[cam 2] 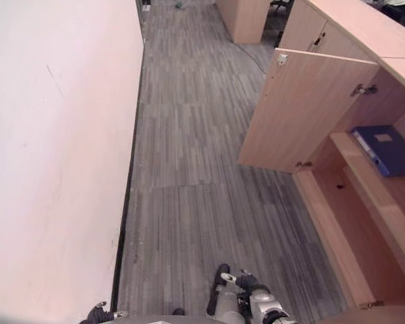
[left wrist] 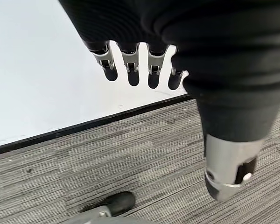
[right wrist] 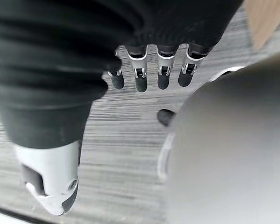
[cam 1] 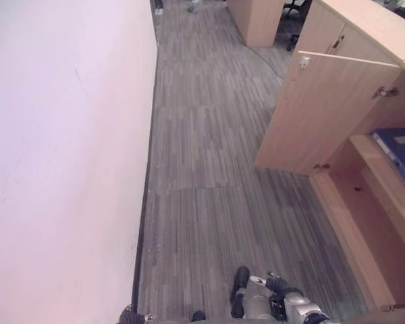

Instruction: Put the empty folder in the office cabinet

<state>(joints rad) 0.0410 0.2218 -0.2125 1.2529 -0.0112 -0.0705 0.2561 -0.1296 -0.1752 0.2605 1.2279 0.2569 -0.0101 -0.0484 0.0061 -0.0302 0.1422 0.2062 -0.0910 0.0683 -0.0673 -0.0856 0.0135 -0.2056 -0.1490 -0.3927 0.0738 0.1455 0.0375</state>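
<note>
Currently both hands are empty. Left hand (left wrist: 140, 70) hangs with fingers straight and relaxed over the grey plank floor (cam 1: 209, 169), holding nothing; beyond it are the white wall (cam 1: 61, 148) and its black skirting strip (left wrist: 84, 126). Right hand (right wrist: 149, 70) is the same: fingers straight, nothing held, floor under it. In the head views the right hand sits low at about 6 o'clock, the left one at about 7 o'clock on the bottom edge.

Blue folder (cam 2: 386, 150) already lies flat on a shelf (cam 2: 364, 179) inside the office cabinet (cam 1: 364, 40), at about 3 o'clock. Cabinet door (cam 1: 324, 115) stands wide open, swung out toward 2 o'clock. Lower compartment under the shelf looks bare as far as it's visible.

Judgement: placement step isn't done, another blue folder still lies on top of the cabinet and neither hand is on it. Can't tell from here whether the folder is empty.

Next move: turn toward 3 o'clock, reach the folder on top with the right hand, put it in the cabinet. Needs clearance so the door doesn't clip the arm, and the folder's outer edge must sit behind the door line.
</note>
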